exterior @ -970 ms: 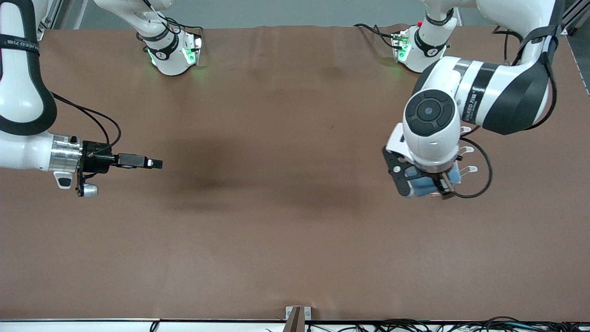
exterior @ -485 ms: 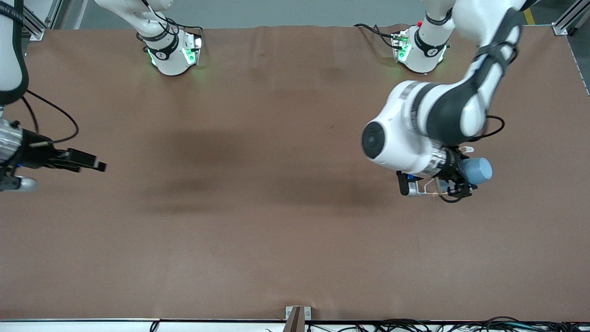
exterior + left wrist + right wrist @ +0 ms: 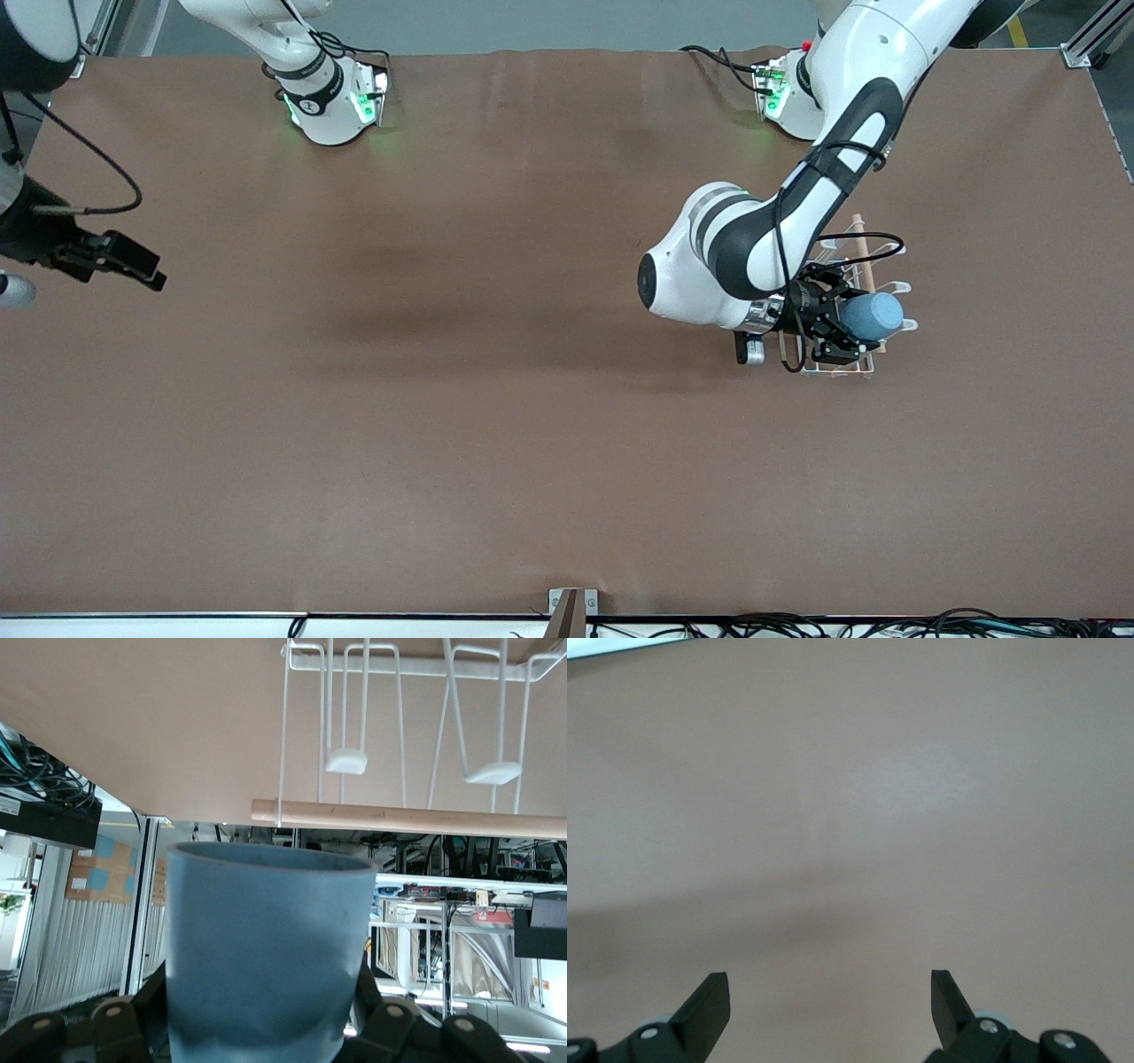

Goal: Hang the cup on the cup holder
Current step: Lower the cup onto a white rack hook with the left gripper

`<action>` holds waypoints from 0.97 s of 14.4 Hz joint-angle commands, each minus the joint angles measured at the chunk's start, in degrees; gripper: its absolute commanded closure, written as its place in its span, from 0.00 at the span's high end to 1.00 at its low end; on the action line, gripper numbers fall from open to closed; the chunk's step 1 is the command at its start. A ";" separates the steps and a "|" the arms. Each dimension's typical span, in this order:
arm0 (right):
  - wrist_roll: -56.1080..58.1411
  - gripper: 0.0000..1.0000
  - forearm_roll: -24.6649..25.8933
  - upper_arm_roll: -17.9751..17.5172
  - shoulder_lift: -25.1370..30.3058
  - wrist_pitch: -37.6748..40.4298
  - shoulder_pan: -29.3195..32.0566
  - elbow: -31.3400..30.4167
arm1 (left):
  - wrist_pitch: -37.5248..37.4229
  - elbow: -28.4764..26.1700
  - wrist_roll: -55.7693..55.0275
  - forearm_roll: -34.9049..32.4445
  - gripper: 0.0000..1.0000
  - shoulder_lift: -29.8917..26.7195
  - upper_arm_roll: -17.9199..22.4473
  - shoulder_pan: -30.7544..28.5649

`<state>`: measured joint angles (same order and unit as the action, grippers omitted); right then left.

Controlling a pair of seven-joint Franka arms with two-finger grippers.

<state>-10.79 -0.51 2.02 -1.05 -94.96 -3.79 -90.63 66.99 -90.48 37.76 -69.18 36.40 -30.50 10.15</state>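
We see the left gripper (image 3: 837,330) clamping the light-blue cup (image 3: 872,314) over the white cup holder (image 3: 855,368) (its wrist view shows pegs (image 3: 346,761)). The right gripper (image 3: 133,266) moves away, fingers spread, empty.

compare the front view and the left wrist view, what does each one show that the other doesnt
Only the front view shows the right gripper, open and still moving at the right arm's end of the table, and both arms' bases. Only the left wrist view shows the cup's open rim facing the rack's wooden rod, with pegs above it. Both show the left gripper shut on the blue cup at the cup holder.
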 commanded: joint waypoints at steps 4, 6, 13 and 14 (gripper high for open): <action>-1.78 1.00 1.04 0.44 0.35 5.04 0.01 4.93 | -0.80 -3.12 -5.93 -1.30 0.71 0.51 -0.35 -0.74; -1.78 1.00 0.86 0.44 -0.44 6.00 -0.34 8.69 | -1.07 -3.22 -7.09 -1.30 0.71 1.48 -0.35 -0.74; 1.12 1.00 0.86 0.61 -0.44 9.61 1.76 9.77 | -0.89 -3.57 -12.18 -1.39 0.72 4.73 -0.26 -0.66; 1.38 1.00 0.60 0.61 -0.53 9.61 2.47 9.77 | -0.89 -3.39 -12.62 -1.39 0.72 5.17 -0.26 -0.66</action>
<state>-10.54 -0.28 3.11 -0.87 -86.07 -2.91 -82.15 65.78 -93.84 27.10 -69.82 40.23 -30.47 9.60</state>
